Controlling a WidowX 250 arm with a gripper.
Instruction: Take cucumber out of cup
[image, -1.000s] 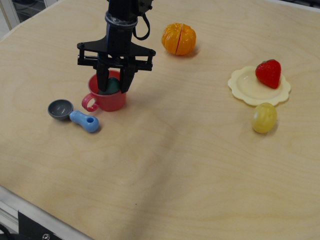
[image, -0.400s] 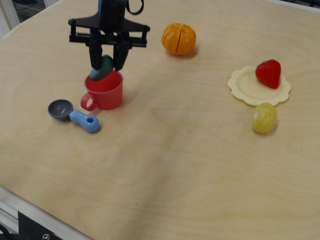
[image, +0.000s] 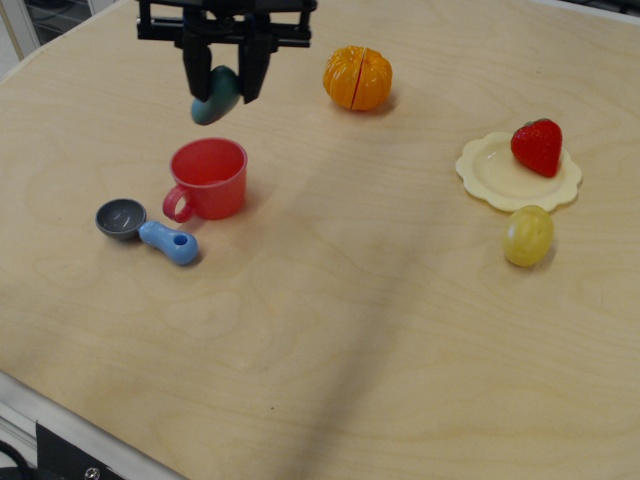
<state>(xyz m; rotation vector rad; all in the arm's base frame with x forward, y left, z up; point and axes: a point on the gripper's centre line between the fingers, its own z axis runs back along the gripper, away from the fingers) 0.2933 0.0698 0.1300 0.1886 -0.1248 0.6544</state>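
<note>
The red cup stands upright on the wooden table at the left, its loop handle pointing left, and nothing shows inside it. My black gripper hangs well above it near the top edge, shut on the teal-green cucumber. The cucumber is tilted between the fingers, its lower end sticking out down and to the left, clear of the cup's rim.
A grey scoop with a blue handle lies just left and in front of the cup. An orange toy fruit sits at the back. A cream plate with a strawberry is at the right, a yellow lemon in front of it.
My gripper rose from inside the cup, lifting the cucumber up and out. The cup stayed where it was and no longer holds the cucumber.
</note>
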